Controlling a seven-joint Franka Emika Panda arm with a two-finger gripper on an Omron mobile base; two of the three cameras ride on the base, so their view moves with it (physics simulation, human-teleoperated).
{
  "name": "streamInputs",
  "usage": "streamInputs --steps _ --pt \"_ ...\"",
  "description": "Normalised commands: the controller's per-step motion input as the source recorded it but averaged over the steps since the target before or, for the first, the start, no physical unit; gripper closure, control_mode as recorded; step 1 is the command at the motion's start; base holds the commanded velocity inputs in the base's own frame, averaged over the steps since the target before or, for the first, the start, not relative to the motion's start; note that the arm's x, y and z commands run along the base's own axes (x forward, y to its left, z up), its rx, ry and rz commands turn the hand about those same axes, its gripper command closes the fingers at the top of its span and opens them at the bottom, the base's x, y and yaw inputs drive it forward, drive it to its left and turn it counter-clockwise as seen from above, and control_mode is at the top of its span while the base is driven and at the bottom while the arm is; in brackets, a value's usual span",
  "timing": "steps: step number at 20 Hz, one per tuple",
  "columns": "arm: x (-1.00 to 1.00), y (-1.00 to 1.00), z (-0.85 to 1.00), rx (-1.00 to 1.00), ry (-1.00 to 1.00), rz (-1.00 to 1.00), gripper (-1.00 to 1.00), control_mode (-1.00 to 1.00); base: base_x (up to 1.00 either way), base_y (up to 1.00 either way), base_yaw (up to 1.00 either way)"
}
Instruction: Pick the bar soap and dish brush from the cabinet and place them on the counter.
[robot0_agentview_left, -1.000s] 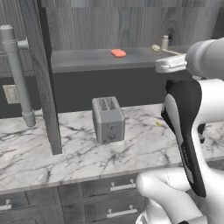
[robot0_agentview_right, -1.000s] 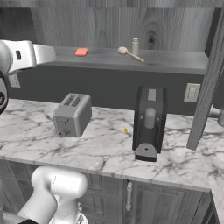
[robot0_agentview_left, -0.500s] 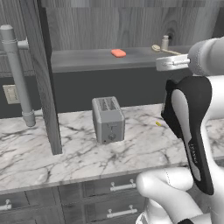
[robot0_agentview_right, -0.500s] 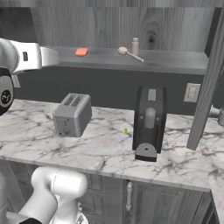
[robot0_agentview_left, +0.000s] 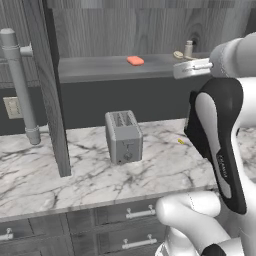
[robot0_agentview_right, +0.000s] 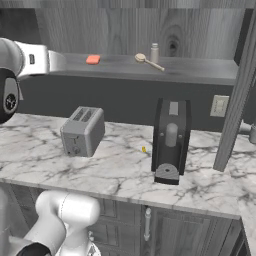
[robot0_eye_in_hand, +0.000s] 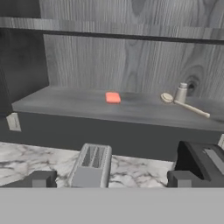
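Observation:
The orange-red bar soap lies flat on the grey shelf of the open cabinet, left of the middle. To its right lies the tan dish brush, round head towards the soap and handle pointing right. Both also show on the shelf from the base: the bar soap and the dish brush. My gripper is open, its dark fingertips wide apart with nothing between them. It hangs in front of the shelf at about shelf height, above the white marble counter.
A small beige bottle stands right behind the brush handle. On the counter sit a grey toaster and a dark coffee machine, with a tiny yellow speck between them. The open cabinet door and its grey bar handle stand at the left.
The hand has crept a little forward towards the cabinet shelf. The soap, the brush and the jaws stay as they were.

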Motion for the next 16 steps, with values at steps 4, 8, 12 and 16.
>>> streamInputs --steps 4,8,12,16 --pt "0.16 0.00 -0.07 0.00 -0.03 0.00 -1.00 -1.00 0.00 0.00 0.00" --pt "0.22 0.00 -0.12 0.00 0.00 0.00 -1.00 -1.00 0.00 0.00 0.00" --pt "0.24 0.00 -0.23 0.00 0.00 0.00 -1.00 -1.00 0.00 0.00 0.00" --pt "0.29 0.10 -0.06 0.00 0.01 0.01 -1.00 -1.00 0.00 0.00 0.00"
